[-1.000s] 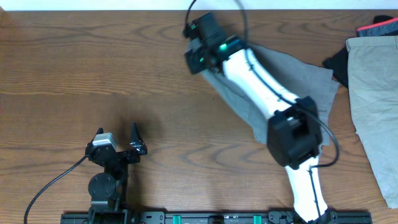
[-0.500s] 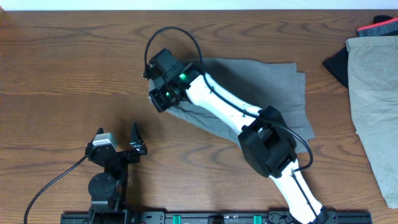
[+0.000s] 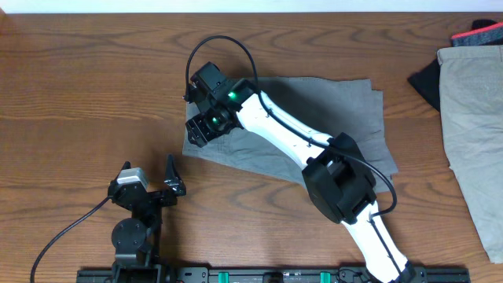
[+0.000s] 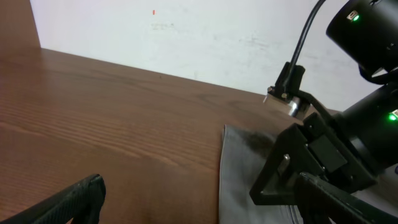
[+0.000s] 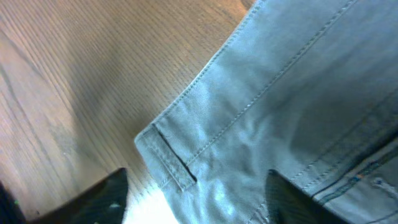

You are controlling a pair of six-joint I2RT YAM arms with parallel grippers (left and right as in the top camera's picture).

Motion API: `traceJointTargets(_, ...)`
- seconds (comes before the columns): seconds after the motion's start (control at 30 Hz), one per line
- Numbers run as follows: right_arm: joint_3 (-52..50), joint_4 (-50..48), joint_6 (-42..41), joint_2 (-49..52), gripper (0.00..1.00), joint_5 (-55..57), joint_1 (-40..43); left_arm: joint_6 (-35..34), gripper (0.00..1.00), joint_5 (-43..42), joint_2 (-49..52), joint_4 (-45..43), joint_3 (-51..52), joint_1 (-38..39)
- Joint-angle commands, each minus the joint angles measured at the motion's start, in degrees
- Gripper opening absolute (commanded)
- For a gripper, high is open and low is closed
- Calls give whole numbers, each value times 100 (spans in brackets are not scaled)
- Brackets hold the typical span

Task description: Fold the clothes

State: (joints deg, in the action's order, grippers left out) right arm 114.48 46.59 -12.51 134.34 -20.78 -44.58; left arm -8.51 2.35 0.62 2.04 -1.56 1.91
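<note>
Fingers of the right claw point(image 3: 198, 130) stand apart in its own wrist view, 1 dark tip on each side of the frame, and nothing is pinched between them: it is open and hovers low over cloth. Directly beneath it lies a corner of the grey shorts point(image 3: 330, 110), with the stitched waistband edge and 1 belt loop point(image 5: 174, 163) flat on the wood. Behind the claw, along its white arm, the rest of the shorts spreads out across the table point(image 3: 78, 79) as a rough quadrilateral. At the far end 2 edges lie slightly offset, which suggests the fabric is already doubled, though I cannot tell that for certain.

Nearer the robot's base from there, well apart, the left claw point(image 3: 151, 179) rests by its mount, jaws wide and empty, touching no garment.

Farthest from the working claw, at the table's opposite end, a tan garment point(image 3: 471, 118) lies unfolded and partly out of frame, with a dark garment point(image 3: 424, 82) just beside it.

Judging by this, the shorts are laid out and perhaps halved once. Further folds remain, and the tan garment looks untouched.
</note>
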Motion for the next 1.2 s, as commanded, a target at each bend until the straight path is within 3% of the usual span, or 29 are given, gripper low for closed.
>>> traceJointTargets(0.0,98,48,232,-503,77,284,59,116,98,114,-37,184,133,-24)
traceJointTargets(0.13,98,393,229,-979,99,1023,315,116,98,114,-37,184,133,-24)
traceJointTargets(0.37,98,1493,229,-1622,99,2151,1519,114,98,114,-37,184,133,-24)
traceJointTargets(0.63,33,3305,337,-1615,99,2184,3307,114,98,114,-37,184,133,-24)
traceJointTargets(0.87,9,3930,74,-1613,99,2184,4402,114,98,114,-37,184,133,-24)
traceJointTargets(0.93,-13,3893,74,-1611,94,2184,4601,114,98,114,-37,184,133,-24)
traceJointTargets(0.97,-42,3799,76,-1611,87,2181,4666,114,98,114,-37,184,133,-24)
traceJointTargets(1.0,-83,3665,79,-1611,73,2181,4710,114,98,114,-37,184,133,-24)
traceJointTargets(1.07,-186,3373,87,-1611,32,2157,4730,116,98,114,-37,184,133,-24)
traceJointTargets(1.17,-474,2835,540,-1611,9,1574,4680,116,98,114,-37,184,133,-24)
